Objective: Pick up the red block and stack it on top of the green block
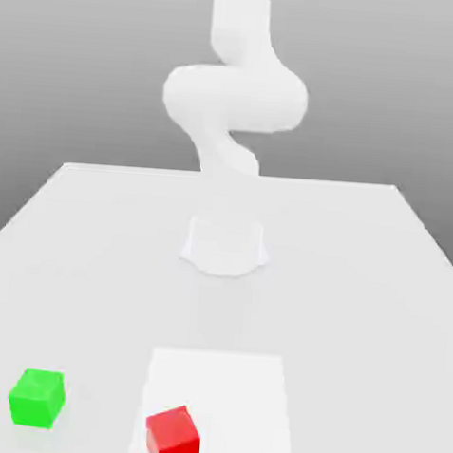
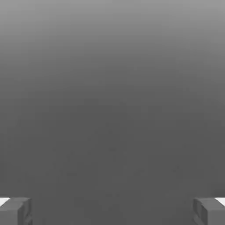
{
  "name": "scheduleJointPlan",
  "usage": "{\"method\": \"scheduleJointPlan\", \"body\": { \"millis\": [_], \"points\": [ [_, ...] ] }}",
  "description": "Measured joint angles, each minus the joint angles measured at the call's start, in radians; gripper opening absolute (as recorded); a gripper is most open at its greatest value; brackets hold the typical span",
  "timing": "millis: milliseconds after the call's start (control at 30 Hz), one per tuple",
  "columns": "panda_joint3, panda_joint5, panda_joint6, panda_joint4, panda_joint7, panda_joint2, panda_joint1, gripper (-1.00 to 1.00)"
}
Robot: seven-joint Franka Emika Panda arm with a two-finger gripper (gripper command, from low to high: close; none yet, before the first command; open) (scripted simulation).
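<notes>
- Your red block (image 1: 173,436) sits on the table (image 1: 377,307) at the near edge in the exterior view, a little toward that view's left of centre.
- It rests on a brighter white square patch (image 1: 228,392) of the table, in the patch's near corner on the exterior view's left, with one face turned toward the camera.
- You see nothing on top of it and nothing touching it.
- Your green block (image 1: 36,398) stands on the bare table toward the exterior view's left of the red one, clear of the patch and set slightly farther back.
- The two blocks are apart, with a strip of table between them, and they look about the same size.
- The arm (image 1: 235,98) rises from its round base (image 1: 225,246) at the middle of the table, well behind both blocks, and bends overhead out of the top of the exterior view.
- Your pincer (image 2: 112,211) is spread wide in the hand view: one grey fingertip (image 2: 15,211) sits at each lower corner, with the other one (image 2: 210,211) far across from it.
- Between those fingertips you have only a plain grey backdrop; the pincer grips nothing.
- Both blocks lie flat on the table, so the red one is not yet picked up.
</notes>
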Motion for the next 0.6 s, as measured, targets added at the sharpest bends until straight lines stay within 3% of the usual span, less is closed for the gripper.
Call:
{"method": "scheduleJointPlan", "body": {
  "millis": [300,600],
  "points": [
    [0.138,-0.113,0.105,-0.037,0.387,0.335,-0.175,0.00],
    [0.169,-0.199,0.209,-0.074,0.749,0.661,-0.251,0.00]
  ]
}}
